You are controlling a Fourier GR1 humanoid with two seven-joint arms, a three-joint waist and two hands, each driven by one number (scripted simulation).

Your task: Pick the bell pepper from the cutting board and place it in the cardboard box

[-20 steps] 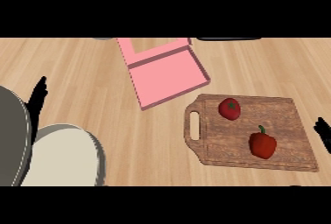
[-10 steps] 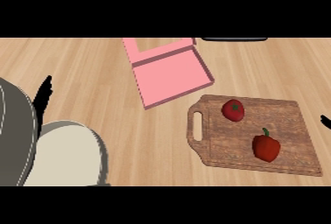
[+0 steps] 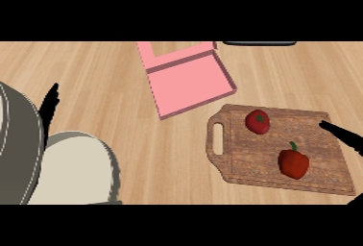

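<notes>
Looking down at a wooden counter (image 3: 106, 72). Grey left forearm (image 3: 42, 163) fills lower left; left hand (image 3: 50, 103) shows only as straight black fingers pointing up, pressed together. Cutting board (image 3: 269, 144) lower right, handle slot facing left. Pink box (image 3: 188, 79) sits above it, just apart. Bell pepper (image 3: 294, 162) on the board's lower right, tomato (image 3: 258, 121) upper middle. Right hand (image 3: 344, 136): dark fingers over the board's right edge, curl can't tell.
</notes>
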